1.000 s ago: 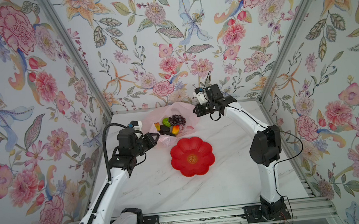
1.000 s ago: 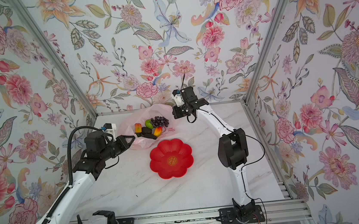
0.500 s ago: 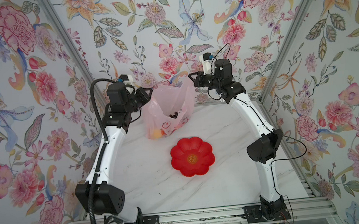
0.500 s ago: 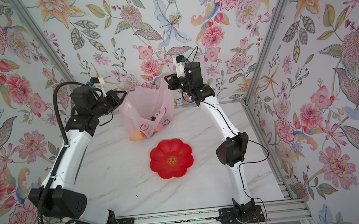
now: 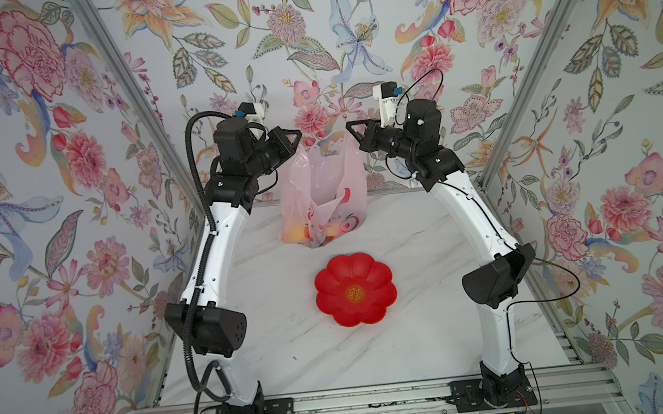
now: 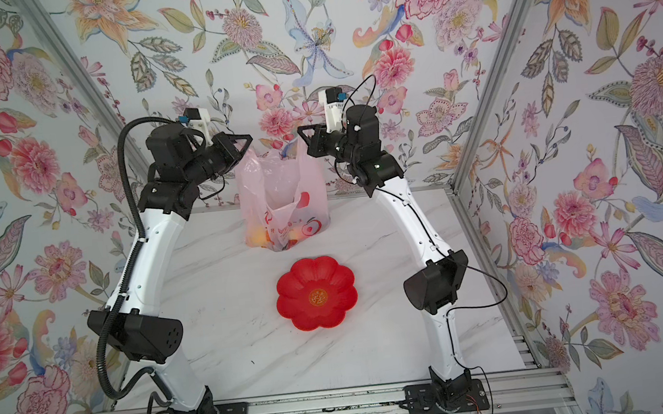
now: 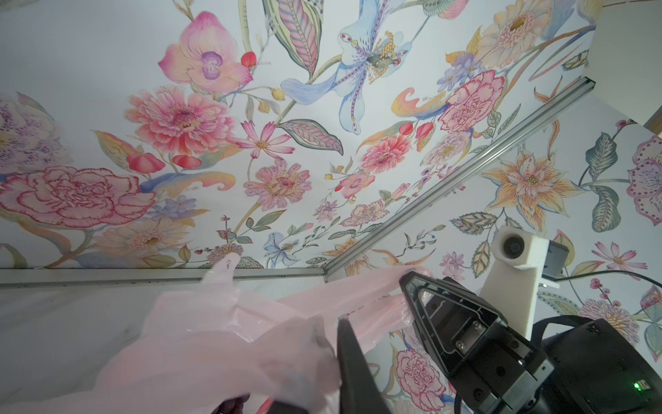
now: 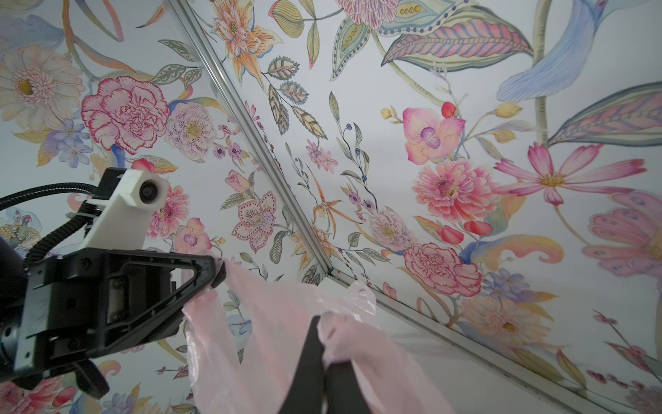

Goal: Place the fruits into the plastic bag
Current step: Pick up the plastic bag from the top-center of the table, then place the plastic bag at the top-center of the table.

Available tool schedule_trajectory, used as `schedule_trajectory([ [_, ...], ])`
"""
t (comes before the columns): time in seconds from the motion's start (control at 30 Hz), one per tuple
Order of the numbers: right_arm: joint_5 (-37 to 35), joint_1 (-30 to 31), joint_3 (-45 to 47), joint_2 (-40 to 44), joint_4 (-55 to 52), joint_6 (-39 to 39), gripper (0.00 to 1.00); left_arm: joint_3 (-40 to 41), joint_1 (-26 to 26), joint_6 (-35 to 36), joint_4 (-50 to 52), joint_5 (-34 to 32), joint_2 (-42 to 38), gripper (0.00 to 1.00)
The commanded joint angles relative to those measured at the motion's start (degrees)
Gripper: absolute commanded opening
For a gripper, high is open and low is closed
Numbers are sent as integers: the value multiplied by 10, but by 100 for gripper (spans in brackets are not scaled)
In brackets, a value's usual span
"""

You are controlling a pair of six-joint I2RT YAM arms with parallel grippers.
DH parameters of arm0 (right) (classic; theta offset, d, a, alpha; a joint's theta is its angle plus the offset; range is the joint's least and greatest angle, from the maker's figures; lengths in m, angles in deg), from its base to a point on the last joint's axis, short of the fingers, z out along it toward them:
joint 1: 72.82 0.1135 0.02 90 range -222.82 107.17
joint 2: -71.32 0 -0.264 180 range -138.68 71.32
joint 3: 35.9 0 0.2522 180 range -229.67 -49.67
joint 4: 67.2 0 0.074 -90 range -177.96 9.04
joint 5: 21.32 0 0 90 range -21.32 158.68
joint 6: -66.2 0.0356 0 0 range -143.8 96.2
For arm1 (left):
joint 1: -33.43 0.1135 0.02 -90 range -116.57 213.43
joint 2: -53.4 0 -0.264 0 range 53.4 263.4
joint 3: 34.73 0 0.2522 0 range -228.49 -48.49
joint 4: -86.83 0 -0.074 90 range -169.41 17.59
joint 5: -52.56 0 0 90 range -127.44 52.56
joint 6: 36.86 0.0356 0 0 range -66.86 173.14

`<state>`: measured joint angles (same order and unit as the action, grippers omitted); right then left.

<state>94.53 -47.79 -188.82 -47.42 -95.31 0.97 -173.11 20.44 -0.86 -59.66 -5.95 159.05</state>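
One gold 囍 (image 5: 355, 294) on red plate (image 5: 327, 279), pink bag (image 5: 320, 176) — print illegible

a robot test booth: floral-papered walls (image 5: 344, 7), aluminium frame rails (image 5: 340, 406), marble-look tabletop (image 5: 293, 344).

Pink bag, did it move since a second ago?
Yes, upward. The pink bag lay flat behind the red plate; now it is pulled up tall in that same spot, held by the left pincer and right pincer.

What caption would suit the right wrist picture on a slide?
Left gripper and right gripper hold the plastic bag up by its handles.
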Motion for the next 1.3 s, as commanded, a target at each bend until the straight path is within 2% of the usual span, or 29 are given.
schedule_trajectory([
  [0.0, 4, 1, 34, 57, 15, -23, 0, -35, -9, -4, -12, 16, 14, 15],
  [0.13, -5, 0, 119, 112, 60, -20, 0, -38, -20, 8, 12, 18, 27, 14],
  [0.37, -13, -20, 347, 236, 145, 7, 0, 44, -76, 18, -15, 12, 9, 15],
  [0.53, -16, -29, 471, 312, 182, 29, 0, 149, -119, 18, -53, 13, -25, 15],
  [0.73, -21, -5, 534, 351, 189, 39, 0, 264, -142, 3, -96, 15, -81, 16],
  [0.77, -21, -1, 540, 353, 189, 40, 3, 276, -143, 4, -97, 14, -88, 17],
  [0.8, -21, 0, 542, 352, 183, 42, 19, 287, -143, 6, -98, 13, -95, 22],
  [0.83, -21, 1, 542, 352, 174, 42, 41, 292, -143, 11, -94, 12, -102, 29],
  [0.87, -21, 1, 539, 350, 164, 39, 51, 292, -143, 17, -86, 9, -106, 36],
  [0.9, -21, 1, 536, 351, 153, 34, 56, 290, -143, 26, -75, 5, -111, 44],
  [0.97, -32, 2, 534, 359, 136, 25, 76, 283, -143, 44, -52, -3, -120, 60],
  [1.0, -42, 2, 535, 366, 127, 22, 99, 278, -142, 53, -37, -10, -126, 65],
  [1.03, -50, 1, 537, 373, 119, 17, 99, 275, -142, 66, -24, -17, -132, 72],
  [1.13, -64, -3, 541, 393, 89, 4, 99, 273, -141, 96, 10, -41, -152, 79],
  [1.2, -71, -7, 542, 405, 67, 0, 99, 273, -141, 114, 35, -59, -156, 87],
  [1.27, -96, -8, 542, 418, 36, -1, 99, 269, -141, 133, 62, -81, -185, 99],
])
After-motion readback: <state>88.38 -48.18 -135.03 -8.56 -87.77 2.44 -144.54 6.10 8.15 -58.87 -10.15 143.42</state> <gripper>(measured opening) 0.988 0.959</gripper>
